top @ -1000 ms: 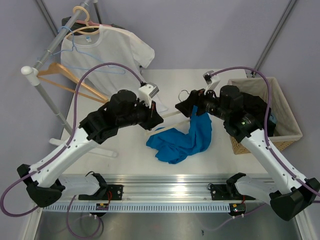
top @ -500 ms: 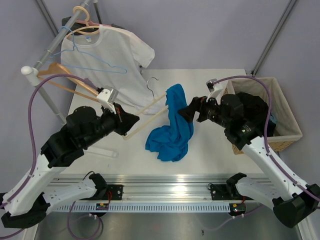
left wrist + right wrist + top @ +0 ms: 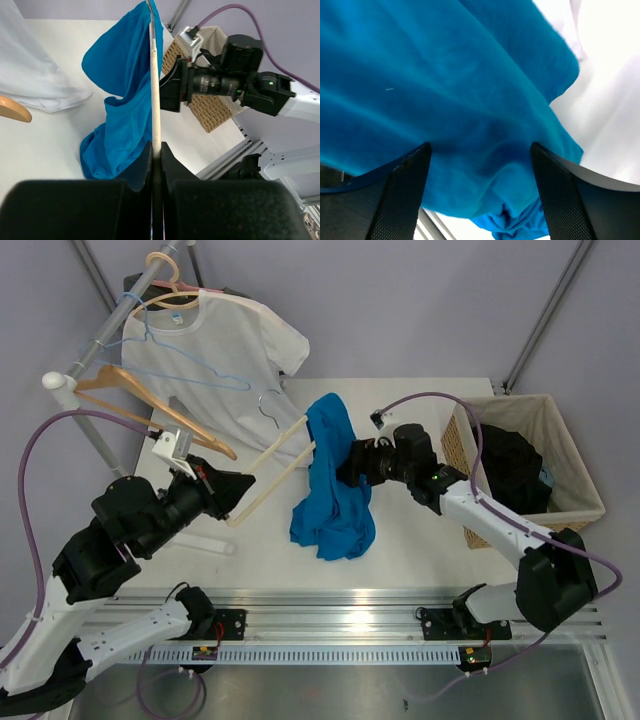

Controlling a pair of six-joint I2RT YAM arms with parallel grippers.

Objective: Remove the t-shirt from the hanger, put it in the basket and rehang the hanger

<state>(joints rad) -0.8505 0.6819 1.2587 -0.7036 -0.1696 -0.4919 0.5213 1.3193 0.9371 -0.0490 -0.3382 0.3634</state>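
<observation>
The walls are a soft purple-grey all around. A thin grey pole leans up in the far right corner. The tabletop is white and flat. A shiny metal rail runs along its near edge, and below that the ground looks grey.

On the far left stands a clothes rack with a round white end. A white shirt hangs on it. Wooden hangers and a thin blue wire hanger hang there too.

On the right side sits a woven basket with dark clothes inside.

The light is soft and even. The shadows are faint.
</observation>
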